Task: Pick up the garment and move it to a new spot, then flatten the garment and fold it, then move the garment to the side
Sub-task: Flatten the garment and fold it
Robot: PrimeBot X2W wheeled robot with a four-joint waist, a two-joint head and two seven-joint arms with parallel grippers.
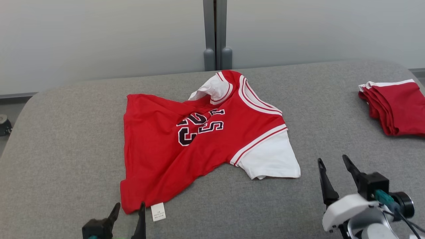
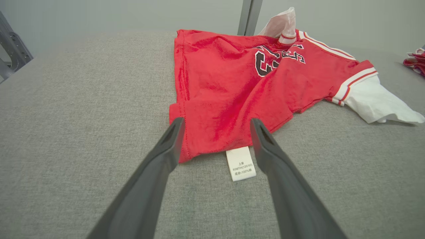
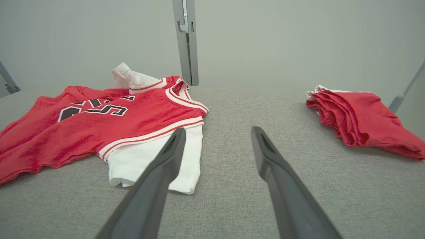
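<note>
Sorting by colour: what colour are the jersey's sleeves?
The sleeves are white; clearest in the head view.

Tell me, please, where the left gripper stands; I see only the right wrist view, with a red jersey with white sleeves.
Observer: The left gripper is open, its fingertips either side of the near hem corner of the red fabric jersey with white short sleeves.
Operator: Anything beside that hem?
Observer: A small white rectangular label lies on the grey fabric-covered surface, between the fingers.
Operator: Does my right gripper touch the near white sleeve?
Observer: No; head view shows it open, apart from that sleeve.
</note>
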